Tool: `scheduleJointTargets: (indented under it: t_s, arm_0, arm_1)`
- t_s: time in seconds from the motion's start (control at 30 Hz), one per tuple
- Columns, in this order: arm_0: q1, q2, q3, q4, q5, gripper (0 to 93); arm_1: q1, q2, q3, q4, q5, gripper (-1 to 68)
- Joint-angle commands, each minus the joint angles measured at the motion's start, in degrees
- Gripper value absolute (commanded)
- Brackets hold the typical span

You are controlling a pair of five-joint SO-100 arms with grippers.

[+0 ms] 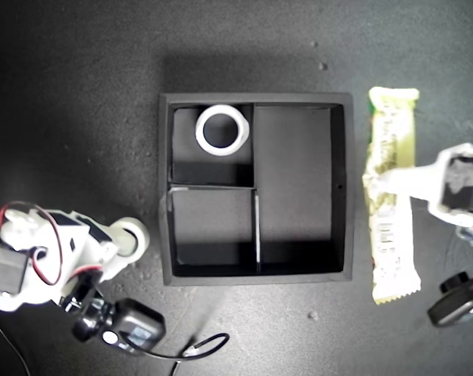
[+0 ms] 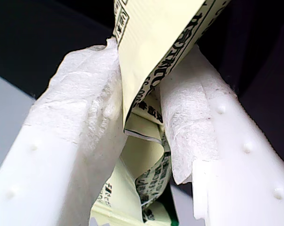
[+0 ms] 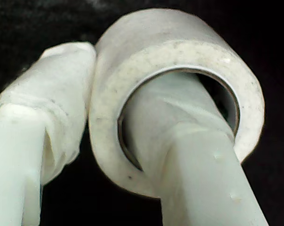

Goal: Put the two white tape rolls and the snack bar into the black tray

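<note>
Both grippers are holding: my first gripper (image 2: 142,117) is pinching the light, crinkly snack bar (image 1: 393,196) mid-length between its fingers. My second gripper (image 3: 109,141) is clamping the stiff tape roll (image 3: 179,94) through its wall, one finger inside the core.

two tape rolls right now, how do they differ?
1. Place: the first tape roll lies in the black tray, in its small compartment toward the exterior view's top; the second tape roll is outside the tray, at the exterior view's lower left.
2. Grip: the first roll is free; my second gripper holds the second roll, one finger through its centre.
3. Pose: the first lies flat, hole up; the second doesn't.
Both are white rings.
</note>
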State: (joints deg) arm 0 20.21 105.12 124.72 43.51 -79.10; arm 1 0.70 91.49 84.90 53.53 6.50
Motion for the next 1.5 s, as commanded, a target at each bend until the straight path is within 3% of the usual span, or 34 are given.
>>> scheduleJointTargets:
  t_s: [0.0,0.2,0.53,0.9,1.1,1.37,1.43,1.47]
  arm_0:
    - [-3.69,8.35,-6.77,5.36,5.45,0.1]
    - [-6.33,9.76,-17.58,6.15,14.06,0.1]
    - [-6.68,-3.52,-24.17,-5.1,18.11,0.1]
    - [-7.12,-13.62,-32.61,-4.75,18.81,0.2]
    - [-5.01,-15.64,-36.91,0.18,17.49,11.0]
    - [-3.6,-15.29,-38.67,3.25,16.88,14.6]
    - [-3.52,-14.06,-38.5,5.27,16.35,13.7]
    - [-3.78,-12.83,-38.06,7.12,15.91,13.0]
  arm_1:
    - [0.26,-0.88,-1.67,-8.26,-3.34,-0.5]
    - [0.35,-2.9,2.81,-20.13,-3.34,-0.5]
    - [0.62,-8.26,5.27,-24.7,-1.76,-0.5]
    - [1.23,-8.26,7.03,-24.87,-1.14,-0.5]
    - [2.2,-8.26,6.15,-23.47,-1.58,-0.4]
    - [2.9,-8.26,5.01,-22.15,-2.02,-0.4]
    - [2.9,-8.26,4.83,-20.39,-2.64,0.0]
    - [2.72,-8.17,4.48,-18.81,-3.25,3.7]
